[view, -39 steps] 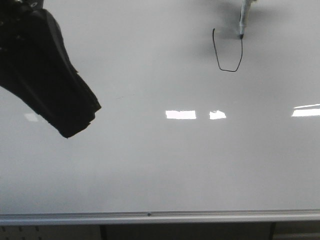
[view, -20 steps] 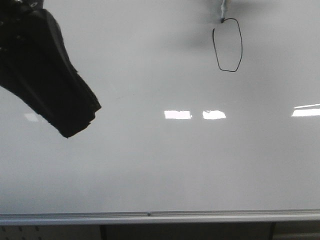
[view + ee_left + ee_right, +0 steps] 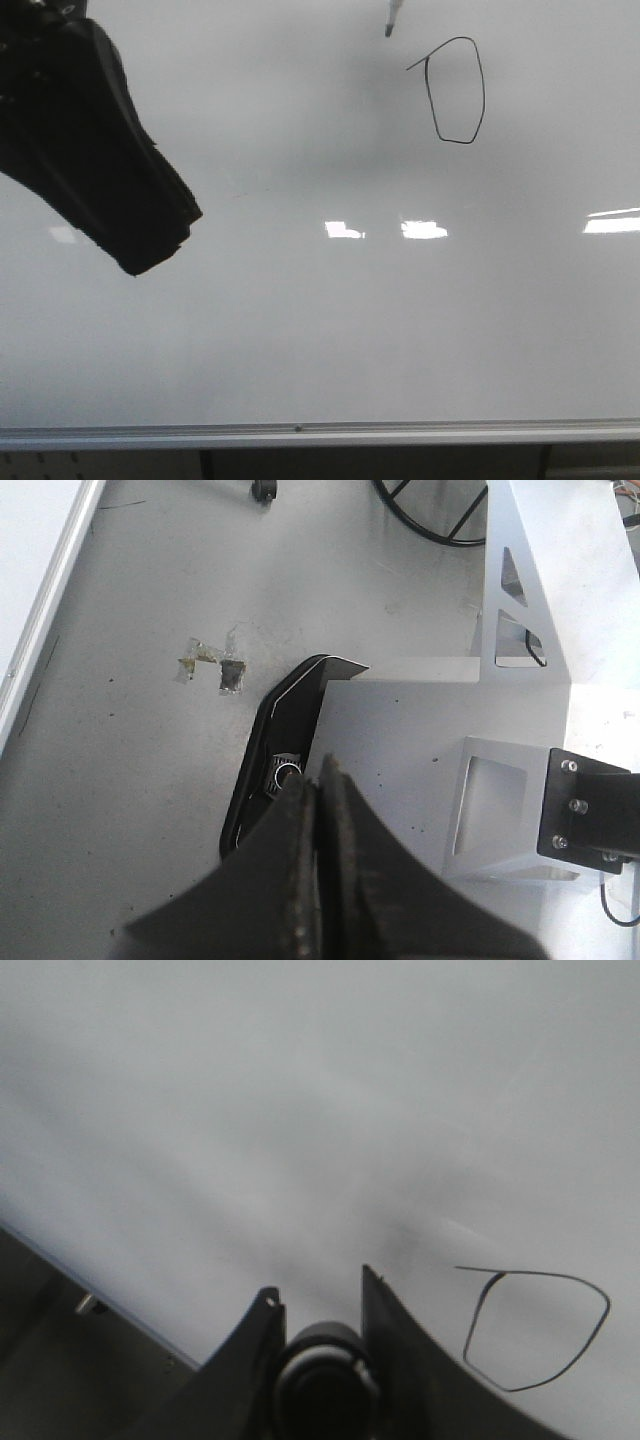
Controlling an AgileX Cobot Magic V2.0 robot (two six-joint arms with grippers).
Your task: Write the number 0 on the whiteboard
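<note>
Only readable mark: hand-drawn number 0 on whiteboard, upper right; no other text/labels.

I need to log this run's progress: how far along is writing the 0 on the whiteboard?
Done: the number 0 is a closed oval on the whiteboard, with a short stray tail at its upper left. In hand: the right gripper grips the marker, whose tip sits apart from the outline. The left gripper is shut and empty. Left: apparently nothing but retreating.
</note>
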